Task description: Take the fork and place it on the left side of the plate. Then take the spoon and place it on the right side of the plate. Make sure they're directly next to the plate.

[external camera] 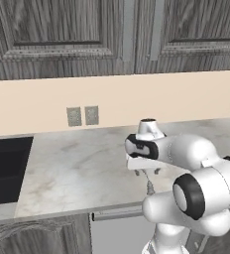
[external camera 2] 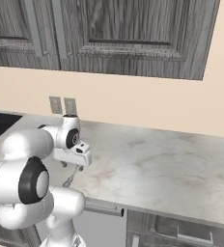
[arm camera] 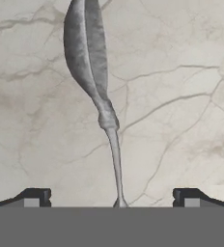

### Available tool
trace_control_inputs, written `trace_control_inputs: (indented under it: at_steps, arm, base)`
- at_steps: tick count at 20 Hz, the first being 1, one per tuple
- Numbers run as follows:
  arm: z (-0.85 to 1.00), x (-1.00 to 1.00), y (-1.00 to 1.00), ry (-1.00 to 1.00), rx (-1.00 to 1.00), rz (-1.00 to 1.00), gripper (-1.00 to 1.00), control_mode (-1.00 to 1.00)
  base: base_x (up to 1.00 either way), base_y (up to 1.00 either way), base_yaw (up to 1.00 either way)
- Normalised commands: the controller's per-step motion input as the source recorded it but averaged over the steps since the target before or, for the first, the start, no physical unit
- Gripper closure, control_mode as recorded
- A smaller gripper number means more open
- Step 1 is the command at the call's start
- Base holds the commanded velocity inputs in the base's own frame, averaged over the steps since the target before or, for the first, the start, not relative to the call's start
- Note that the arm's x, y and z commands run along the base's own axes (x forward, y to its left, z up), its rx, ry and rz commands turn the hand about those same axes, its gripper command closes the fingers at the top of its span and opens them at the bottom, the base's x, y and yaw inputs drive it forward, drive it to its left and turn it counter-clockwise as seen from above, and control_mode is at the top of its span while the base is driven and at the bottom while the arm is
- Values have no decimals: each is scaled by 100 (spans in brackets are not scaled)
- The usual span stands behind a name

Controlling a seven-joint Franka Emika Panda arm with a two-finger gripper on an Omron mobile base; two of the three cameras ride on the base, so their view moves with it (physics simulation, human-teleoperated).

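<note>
grey spoon (arm camera: 97,91) lies on marble counter (arm camera: 181,72), centred between the gripper's (arm camera: 111,198) wide-spread, empty jaws.

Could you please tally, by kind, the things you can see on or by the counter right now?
Spoons: 1, the grey spoon lying on the marble counter
Wall outlets: 2, side by side on the backsplash
Sinks: 1, the dark sink at the counter's left end
Grippers: 1, the gripper above the spoon, jaws open
Total: 5
</note>
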Motion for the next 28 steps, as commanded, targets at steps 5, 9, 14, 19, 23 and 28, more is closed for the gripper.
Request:
trace_control_inputs:
  at_steps: [5, 9, 14, 19, 23, 28]
  arm:
    - [-16, 27, 0, 0, 0, 4, -100, -100]
    - [-21, 25, 0, 1, 0, 3, -100, -100]
    - [-19, 21, 0, 0, 0, 4, -100, -100]
    - [-12, 20, 0, 0, 0, 5, -100, -100]
    - [-17, 14, 0, 0, 0, 3, -100, -100]
    - [-16, 1, 0, 0, 0, 3, 100, -100]
  base:
    - [0, 0, 0]
    - [0, 0, 0]
    - [0, 0, 0]
    - [0, 0, 0]
    - [0, 0, 0]
    - [0, 0, 0]
